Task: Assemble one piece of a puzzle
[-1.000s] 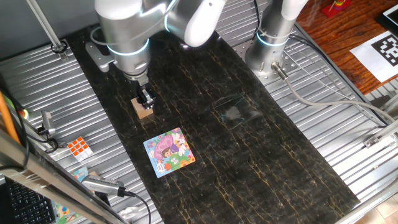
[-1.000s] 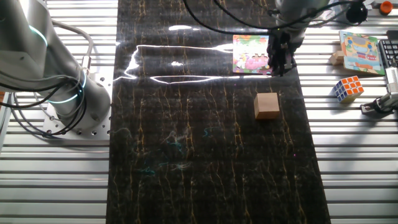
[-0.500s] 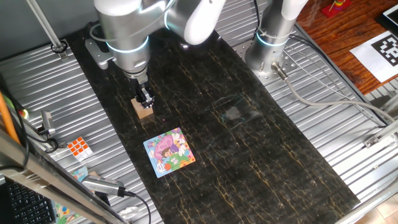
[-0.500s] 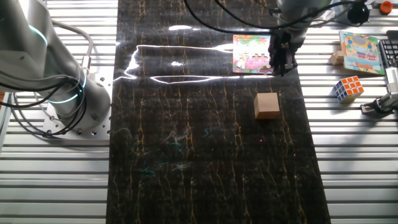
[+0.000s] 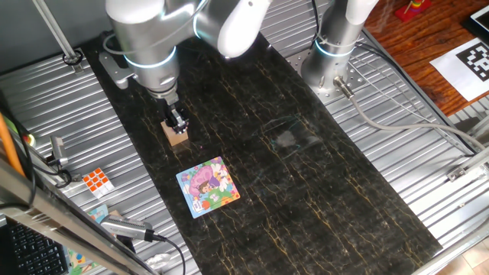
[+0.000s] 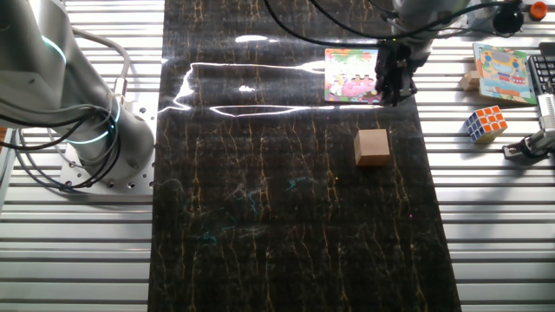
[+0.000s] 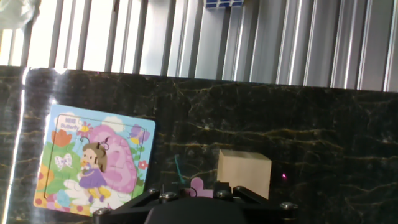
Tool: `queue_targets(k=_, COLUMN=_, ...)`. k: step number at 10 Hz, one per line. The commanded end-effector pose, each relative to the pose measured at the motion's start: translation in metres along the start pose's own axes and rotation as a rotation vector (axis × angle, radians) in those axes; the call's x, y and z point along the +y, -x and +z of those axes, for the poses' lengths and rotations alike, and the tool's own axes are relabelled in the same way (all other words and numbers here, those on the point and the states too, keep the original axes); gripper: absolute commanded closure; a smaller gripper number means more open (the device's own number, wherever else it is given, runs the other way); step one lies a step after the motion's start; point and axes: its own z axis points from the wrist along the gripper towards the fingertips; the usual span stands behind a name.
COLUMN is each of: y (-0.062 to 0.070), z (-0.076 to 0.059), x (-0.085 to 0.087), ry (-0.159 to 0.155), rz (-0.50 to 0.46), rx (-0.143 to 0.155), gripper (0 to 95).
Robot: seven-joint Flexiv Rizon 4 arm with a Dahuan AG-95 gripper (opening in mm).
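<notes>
Looking across the dark tabletop (image 5: 321,183) first, I've got the arm hanging over its far-left stretch, and the puzzle (image 5: 208,186) lying flat and apart from it, toward the camera in one fixed view. In the hand view the puzzle (image 7: 93,158) sits off to the left of the gripper and a bit ahead, its edges skewed slightly against my line of sight, so I judge the coming travel to be a sideways carry toward that board, with a small twist to square up. Next down in size, the tan wooden cube (image 7: 244,173) is just ahead and right of the fingers, close but not touching as far as I can tell. The gripper (image 5: 178,121) hovers above that cube (image 5: 176,135), fingers drawn close together, and between the tips I can see the piece (image 7: 199,186), pinkish-purple and knobbed, apparently pinched there and held off the surface. From the other fixed view the gripper (image 6: 395,85) overlaps the puzzle's (image 6: 350,75) right edge, though I can't tell height from there.
</notes>
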Motion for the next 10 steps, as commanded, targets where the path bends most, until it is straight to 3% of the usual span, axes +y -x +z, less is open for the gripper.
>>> queue_targets(k=1, y=0.002, z=0.001, x=0.000, ry=0.004, rz=-0.005, rx=0.001, gripper=95.0)
queue_targets(k=2, y=0.003, z=0.001, x=0.004, ry=0.003, rz=-0.001, rx=0.007, gripper=95.0)
queue_targets(k=5, y=0.014, z=0.012, x=0.038, ry=-0.001, rz=0.034, rx=0.011, gripper=95.0)
queue_targets(k=7, y=0.019, z=0.027, x=0.061, ry=-0.002, rz=0.056, rx=0.009, gripper=95.0)
queue_targets(k=10, y=0.023, z=0.056, x=0.075, ry=0.000, rz=0.058, rx=-0.013, gripper=95.0)
